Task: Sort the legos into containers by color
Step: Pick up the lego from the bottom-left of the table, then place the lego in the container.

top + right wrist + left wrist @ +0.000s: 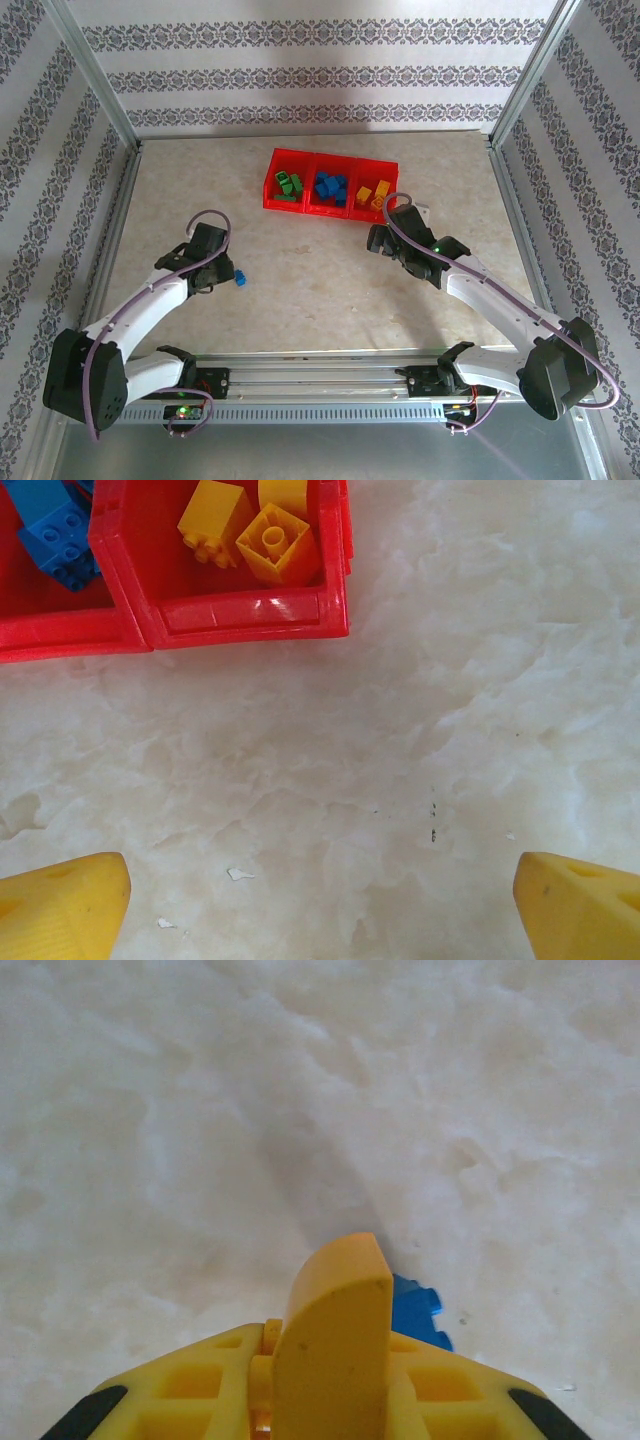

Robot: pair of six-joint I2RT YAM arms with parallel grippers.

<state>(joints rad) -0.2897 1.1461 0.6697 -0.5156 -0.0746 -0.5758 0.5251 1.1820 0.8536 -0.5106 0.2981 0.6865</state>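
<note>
Legos: sorted ones lie in the red tray (272,192) at the far middle of the table (330,300); one blue lego (241,278) is well apart from it, at the left arm's tip.
Tray contents: green bricks (288,184) in the left compartment, blue bricks (329,187) in the middle, yellow-orange bricks (370,194) in the right.
Left gripper (230,276): jaws closed on a yellow lego, low over the tabletop. In the left wrist view the blue brick (418,1312) sticks out to the right of the yellow lego (335,1360), mostly hidden behind it.
Right gripper (380,238): jaws spread wide, holding nothing, just in front of the tray's right end.
Right wrist view: fingertips (70,895) sit at the bottom corners with bare table between them. The tray's front wall (240,615) is ahead, with yellow bricks (275,545) and blue bricks (55,535) behind it.
Surroundings: patterned wallpaper panels on three sides, metal frame posts at the corners.
</note>
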